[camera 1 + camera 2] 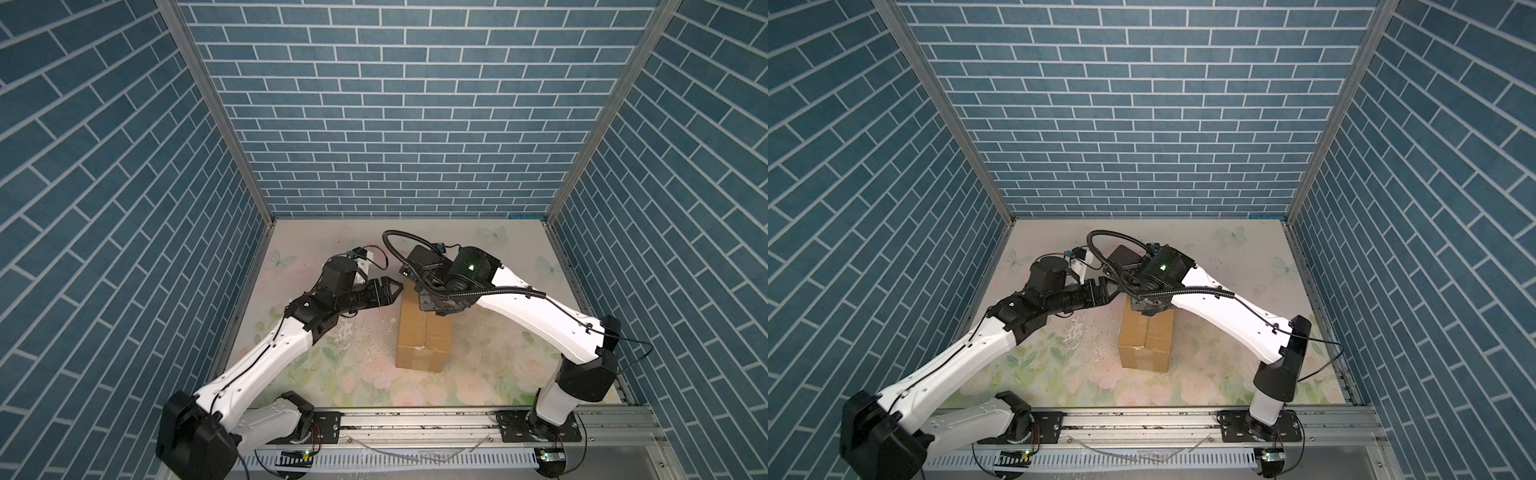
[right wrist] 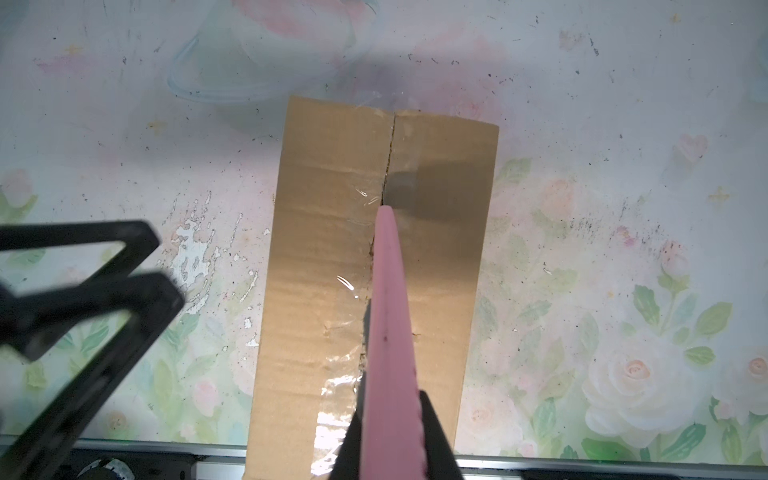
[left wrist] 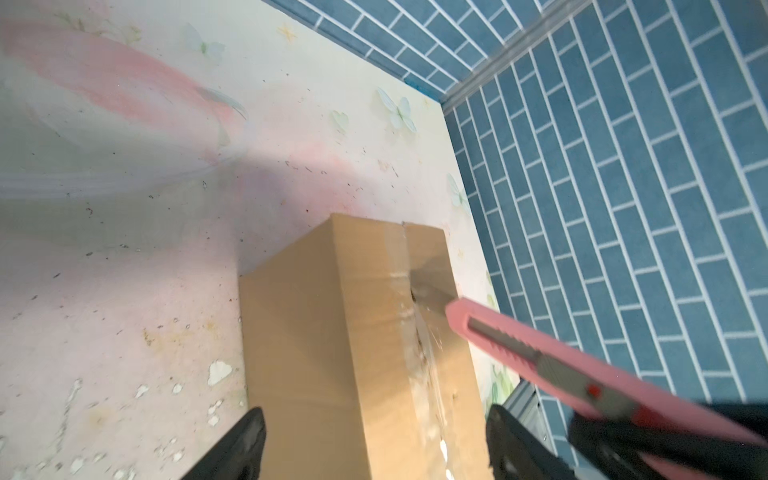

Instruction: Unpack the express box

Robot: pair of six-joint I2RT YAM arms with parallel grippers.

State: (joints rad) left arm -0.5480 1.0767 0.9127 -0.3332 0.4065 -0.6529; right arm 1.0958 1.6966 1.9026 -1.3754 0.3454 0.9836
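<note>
The express box (image 1: 424, 332) (image 1: 1146, 336), a brown oblong carton, lies lengthwise mid-table with clear tape along its top seam. My right gripper (image 2: 392, 399) is shut on a pink knife (image 2: 390, 332) (image 3: 540, 345) above the box's far half. The knife's blade is in the seam (image 3: 415, 291), and the tape behind it looks ragged and slit. In both top views the right wrist hides the knife. My left gripper (image 1: 395, 289) (image 1: 1111, 289) (image 3: 374, 415) is open at the box's far left corner, its black fingers (image 3: 249, 440) wide apart, holding nothing.
The table (image 1: 498, 365) has a floral cover with a peeled, flaky patch (image 1: 345, 332) left of the box. Blue brick walls close in the back and both sides. A metal rail (image 1: 415, 419) carrying both arm bases runs along the front edge.
</note>
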